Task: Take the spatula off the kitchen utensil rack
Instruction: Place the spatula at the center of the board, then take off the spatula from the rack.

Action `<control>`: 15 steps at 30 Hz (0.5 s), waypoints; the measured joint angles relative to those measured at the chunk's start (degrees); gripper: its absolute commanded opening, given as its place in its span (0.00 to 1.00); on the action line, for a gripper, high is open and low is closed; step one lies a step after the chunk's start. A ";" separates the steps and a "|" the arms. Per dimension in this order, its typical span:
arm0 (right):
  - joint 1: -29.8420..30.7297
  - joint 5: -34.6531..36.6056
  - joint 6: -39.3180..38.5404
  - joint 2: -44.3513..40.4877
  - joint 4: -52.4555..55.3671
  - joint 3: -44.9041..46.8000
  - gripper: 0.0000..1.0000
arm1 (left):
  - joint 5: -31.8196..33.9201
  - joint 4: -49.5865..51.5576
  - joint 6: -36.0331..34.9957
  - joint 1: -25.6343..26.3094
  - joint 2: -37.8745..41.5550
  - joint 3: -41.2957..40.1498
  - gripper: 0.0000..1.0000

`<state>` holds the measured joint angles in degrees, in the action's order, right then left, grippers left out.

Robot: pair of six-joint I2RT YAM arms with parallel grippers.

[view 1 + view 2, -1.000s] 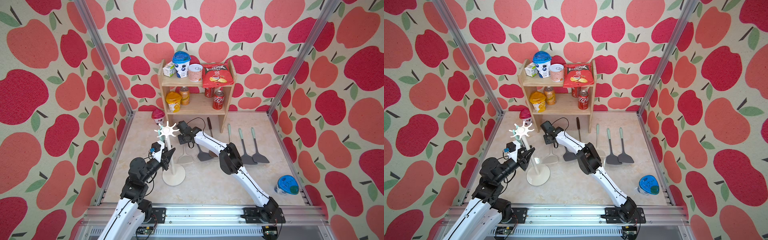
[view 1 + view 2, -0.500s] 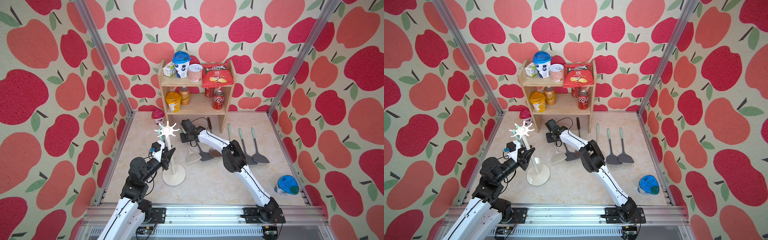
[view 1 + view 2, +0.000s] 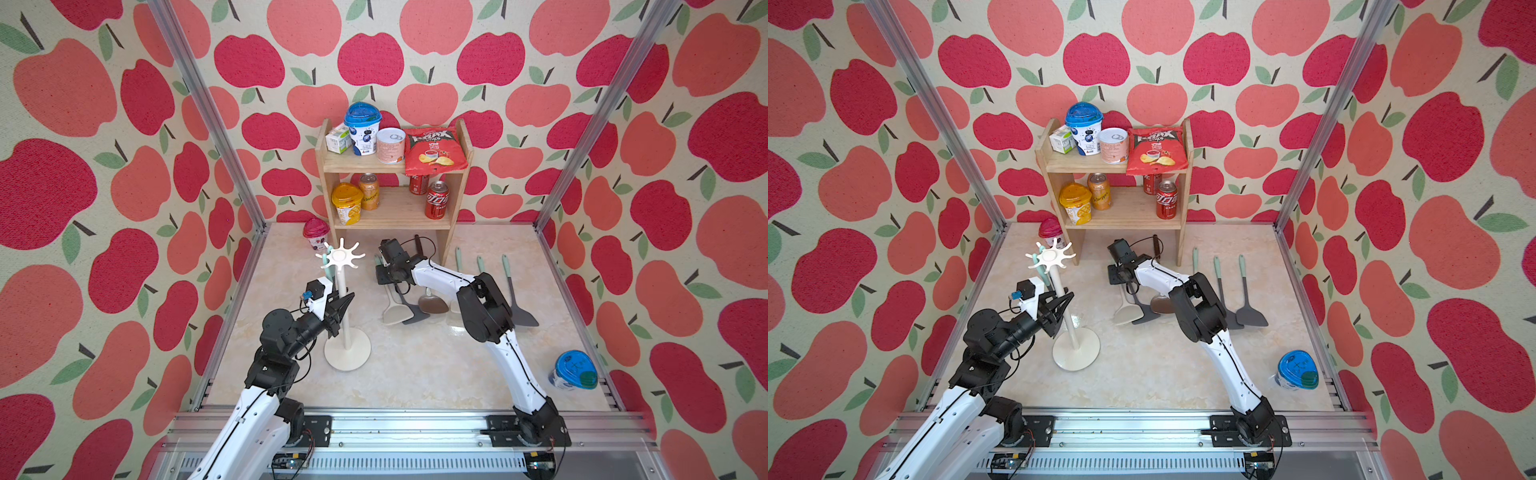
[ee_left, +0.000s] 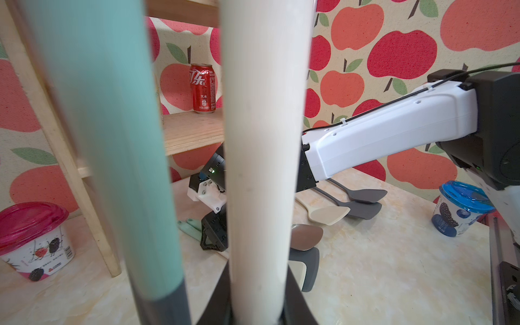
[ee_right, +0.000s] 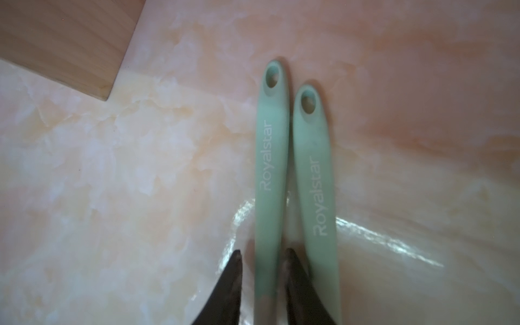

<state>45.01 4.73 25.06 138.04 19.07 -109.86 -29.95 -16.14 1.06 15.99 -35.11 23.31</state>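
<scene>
The white kitchen utensil rack point(image 3: 341, 257) point(image 3: 1050, 257) stands left of centre. My left gripper point(image 3: 340, 301) point(image 4: 257, 281) is shut on its pole point(image 4: 261, 140). A mint-handled spatula point(image 3: 329, 268) point(image 4: 112, 140) still hangs from the crown, beside the pole. My right gripper point(image 3: 384, 276) point(image 5: 263, 253) is low over the table right of the rack. Its fingers stand on either side of a mint spatula handle point(image 5: 271, 157), slightly apart from it, so it is open. That handle lies flat beside a second mint handle point(image 5: 315, 168). A cream blade point(image 3: 394, 313) and a grey blade point(image 3: 415, 314) lie below the gripper.
A wooden two-tier shelf point(image 3: 390, 216) with cans and snacks stands at the back. A pink cup point(image 3: 316, 232) sits by its left leg. A brown spoon point(image 3: 432, 305) and more dark spatulas point(image 3: 521, 316) lie to the right. A blue-lidded cup point(image 3: 573, 370) stands front right.
My right gripper has slid the cream-bladed spatula rightwards, away from the rack, beside the other utensils, and its jaws have parted. The left gripper stays on the pole.
</scene>
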 measured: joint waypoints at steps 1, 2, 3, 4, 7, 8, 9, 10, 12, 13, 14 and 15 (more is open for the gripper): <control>0.39 -0.28 -0.50 -1.05 -0.28 1.53 0.39 | 0.02 0.00 0.00 0.00 0.22 -0.07 0.00; 1.01 -0.57 -1.05 -2.51 -1.03 3.82 0.41 | 0.07 0.02 0.00 0.00 0.42 -0.20 0.00; 1.66 -1.03 -1.70 -4.39 -2.10 6.54 0.42 | 0.11 0.04 0.00 0.00 0.79 -0.37 0.00; 2.29 -1.40 -2.08 -6.16 -2.91 8.87 0.42 | 0.15 0.11 0.00 0.00 1.14 -0.52 0.00; 4.44 -3.48 -3.69 -14.40 -8.22 18.86 0.43 | 0.70 0.92 0.04 0.02 2.25 -0.79 0.00; 5.07 -4.35 -4.11 -17.86 -10.10 22.51 0.44 | 0.83 1.07 0.09 0.02 2.56 -0.87 0.00; 5.60 -5.29 -4.46 -21.42 -12.33 26.12 0.45 | 0.98 1.22 0.13 0.02 2.84 -0.94 0.00; 5.84 -6.12 -4.68 -24.30 -14.75 29.16 0.47 | 1.03 1.36 0.17 0.02 2.99 -1.01 0.00; 5.84 -7.96 -5.18 -31.82 -20.35 36.89 0.51 | 1.14 1.60 0.15 0.02 3.32 -1.09 0.00; 5.62 -8.90 -5.46 -35.06 -22.84 40.17 0.51 | 1.18 1.70 0.17 0.02 3.52 -1.14 0.00; 5.49 -9.94 -5.55 -38.36 -25.57 43.45 0.51 | 1.18 1.79 0.17 0.02 3.74 -1.20 0.00; 5.38 -11.10 -5.57 -40.89 -27.63 45.88 0.52 | 1.18 1.99 0.15 0.02 3.93 -1.25 0.00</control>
<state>50.39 -6.37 19.49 97.14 -8.56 -63.99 -28.77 -14.15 1.21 16.01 -31.18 22.06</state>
